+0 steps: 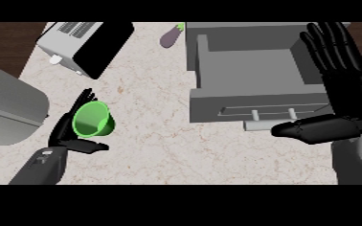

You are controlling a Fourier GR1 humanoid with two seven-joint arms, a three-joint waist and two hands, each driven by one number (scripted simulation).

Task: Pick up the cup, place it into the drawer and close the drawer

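cup (93, 119) beside left hand (65, 133), drawer (254, 76) open

Left hand (71, 127): palm partly hidden behind the green cup (93, 119), fingertips above the cup, much of the hand left of it and the thumb below it showing. Grey object (17, 107) left of the cup: cut off by the left edge, identity undeterminable. Drawer (247, 74), right of the cup: right wall partly covered by the right hand (332, 76).
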